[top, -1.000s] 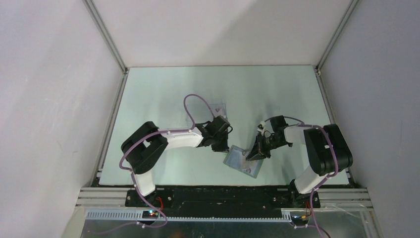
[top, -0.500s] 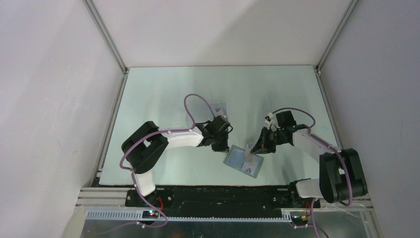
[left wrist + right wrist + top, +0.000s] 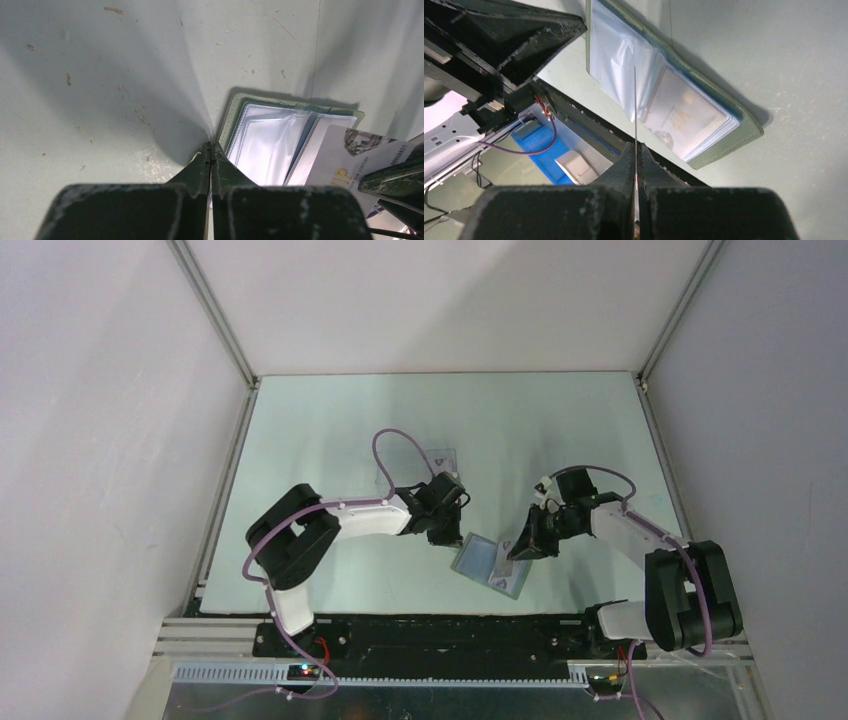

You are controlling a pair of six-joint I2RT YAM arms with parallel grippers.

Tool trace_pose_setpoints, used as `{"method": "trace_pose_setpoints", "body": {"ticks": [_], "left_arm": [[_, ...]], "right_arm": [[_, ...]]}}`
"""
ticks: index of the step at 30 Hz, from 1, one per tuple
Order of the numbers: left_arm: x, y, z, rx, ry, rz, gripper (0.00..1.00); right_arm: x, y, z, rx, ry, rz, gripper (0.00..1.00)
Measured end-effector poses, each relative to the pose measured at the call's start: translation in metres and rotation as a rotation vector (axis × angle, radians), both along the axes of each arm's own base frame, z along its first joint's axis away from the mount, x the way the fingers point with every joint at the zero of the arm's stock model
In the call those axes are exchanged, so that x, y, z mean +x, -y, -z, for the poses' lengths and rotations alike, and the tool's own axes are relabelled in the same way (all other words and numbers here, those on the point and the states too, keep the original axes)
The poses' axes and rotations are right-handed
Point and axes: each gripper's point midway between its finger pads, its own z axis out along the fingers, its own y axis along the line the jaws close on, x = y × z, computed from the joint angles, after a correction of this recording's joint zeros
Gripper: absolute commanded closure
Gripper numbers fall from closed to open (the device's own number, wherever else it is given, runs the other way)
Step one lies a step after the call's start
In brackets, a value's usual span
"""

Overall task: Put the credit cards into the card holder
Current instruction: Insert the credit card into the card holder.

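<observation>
R gripper (image 3: 636, 150) w/ edge-on card (image 3: 635, 100), face unseen

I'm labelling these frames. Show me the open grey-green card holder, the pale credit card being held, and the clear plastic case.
Grey-green card holder (image 3: 230, 112): left wrist view, left rim.
Pale credit card (image 3: 340, 155): left wrist view, printed face.
Clear plastic case (image 3: 443, 455): top external view, visible corner.

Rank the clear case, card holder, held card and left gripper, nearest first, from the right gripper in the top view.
1. credit card: in the right gripper
2. card holder: just beneath
3. left gripper: holder's left corner
4. clear case: far back-left
</observation>
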Motion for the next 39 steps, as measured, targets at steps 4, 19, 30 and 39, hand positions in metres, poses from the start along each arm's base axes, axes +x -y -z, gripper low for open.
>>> {"method": "trace_pose_setpoints", "body": {"ticks": [4, 19, 30, 39], "left_arm": [[0.0, 0.0, 0.0, -0.001, -0.004, 0.001, 1.0], [-0.001, 0.0, 0.0, 0.002, -0.005, 0.009, 1.0], [0.0, 0.001, 0.0, 0.005, -0.008, 0.009, 1.0], [0.0, 0.001, 0.0, 0.006, -0.008, 0.01, 1.0]], "right_arm": [[-0.012, -0.006, 0.004, 0.024, -0.037, -0.031, 1.0], [-0.024, -0.025, 0.024, 0.08, -0.115, -0.111, 1.0], [-0.011, -0.03, 0.031, 0.111, -0.076, -0.116, 1.0], [0.002, -0.022, 0.031, 0.109, -0.049, -0.068, 1.0]]}}
